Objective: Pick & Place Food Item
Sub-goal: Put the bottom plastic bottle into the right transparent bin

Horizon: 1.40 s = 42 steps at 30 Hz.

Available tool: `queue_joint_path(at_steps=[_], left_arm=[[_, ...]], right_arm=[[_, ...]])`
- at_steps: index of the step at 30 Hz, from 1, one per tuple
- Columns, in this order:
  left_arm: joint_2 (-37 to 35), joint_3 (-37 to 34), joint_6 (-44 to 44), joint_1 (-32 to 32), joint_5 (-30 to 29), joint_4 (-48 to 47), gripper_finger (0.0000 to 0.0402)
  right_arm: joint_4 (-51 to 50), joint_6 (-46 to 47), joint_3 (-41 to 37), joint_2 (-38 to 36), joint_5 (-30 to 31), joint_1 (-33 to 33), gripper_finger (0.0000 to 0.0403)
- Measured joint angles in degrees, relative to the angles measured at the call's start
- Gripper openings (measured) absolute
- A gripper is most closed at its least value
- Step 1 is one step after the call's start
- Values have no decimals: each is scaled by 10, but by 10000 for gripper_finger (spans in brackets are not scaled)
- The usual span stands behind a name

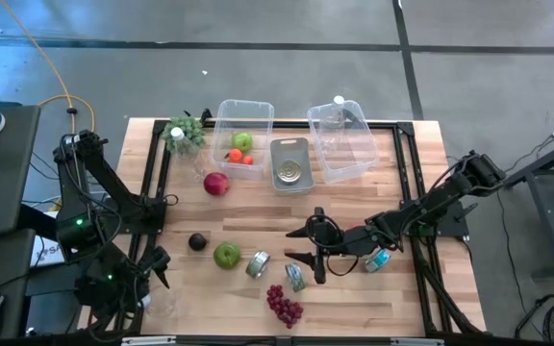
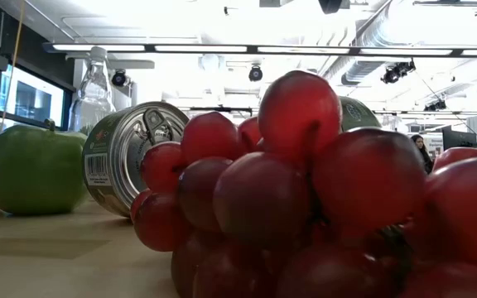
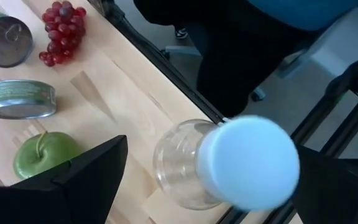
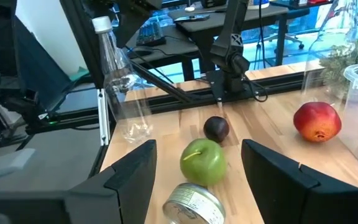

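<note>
Hovering over the counter's (image 1: pixel 354 298) near-left corner, the left gripper (image 1: pixel 155 274) is open: its two fingers stand wide apart on either side of a clear bottle (image 3: pixel 185 168) with a white cap, and neither finger touches it. The bottle stands upright just inside the near edge.

The right arm reaches in from the right edge. The right gripper (image 1: pixel 299 244) is well above the middle of the near half of the counter. It is open and holds nothing.

The green apple (image 1: pixel 226 255) rests on the counter ahead of the right gripper, in line with the gap between its fingers, but apart from them. A tipped can (image 1: pixel 258 264) lies just beside the apple. A second can (image 1: pixel 294 277) lies near the right gripper. A dark plum (image 1: pixel 197 241) sits near the apple on its left-edge side.

Red grapes (image 1: pixel 284 306) lie at the near edge. A red apple (image 1: pixel 216 183) sits toward the counter's centre. Along the far edge are a green leafy plant, two clear bins (image 1: pixel 258 111) and a grey tray (image 1: pixel 289 146) with a can in it.
</note>
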Motion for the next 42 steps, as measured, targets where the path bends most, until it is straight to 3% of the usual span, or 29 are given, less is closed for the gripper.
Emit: queue_joint_path(at_steps=[10,18,42], left_arm=[[2,0,0,0,4,-10,381],[2,0,0,0,6,-11,355],[47,0,28,9,-5,-11,199]], right_arm=[[0,0,0,0,-11,0,226],[0,0,0,0,-10,0,226],[0,0,0,0,-11,1,226]])
